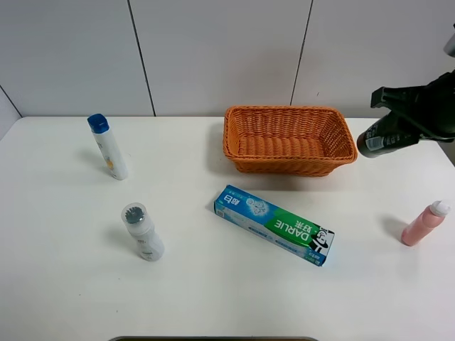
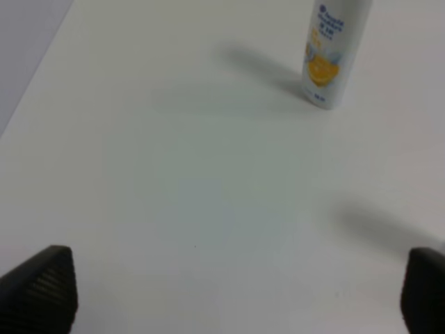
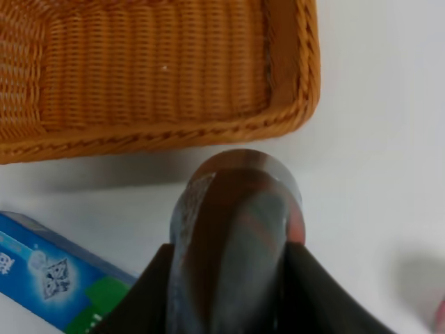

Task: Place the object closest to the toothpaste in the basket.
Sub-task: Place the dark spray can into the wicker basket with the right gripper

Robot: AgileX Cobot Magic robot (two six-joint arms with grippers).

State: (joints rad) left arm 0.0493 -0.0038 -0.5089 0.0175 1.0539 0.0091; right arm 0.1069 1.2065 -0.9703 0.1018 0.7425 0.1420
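Observation:
The toothpaste, a blue and green box [image 1: 274,224], lies on the white table in front of the orange wicker basket [image 1: 284,167]. My right gripper [image 1: 399,126] is shut on a dark bottle [image 1: 387,137] and holds it in the air just right of the basket's right end. In the right wrist view the dark bottle [image 3: 236,236] sits between the fingers [image 3: 149,292], with the basket rim [image 3: 174,136] above it and a corner of the toothpaste box [image 3: 55,275] to its lower left. My left gripper [image 2: 233,292] is open and empty above bare table.
A white bottle with a blue cap [image 1: 109,147] stands at the back left and also shows in the left wrist view [image 2: 332,52]. A white bottle with a grey cap [image 1: 142,231] stands front left. A pink bottle [image 1: 424,223] stands at the right edge.

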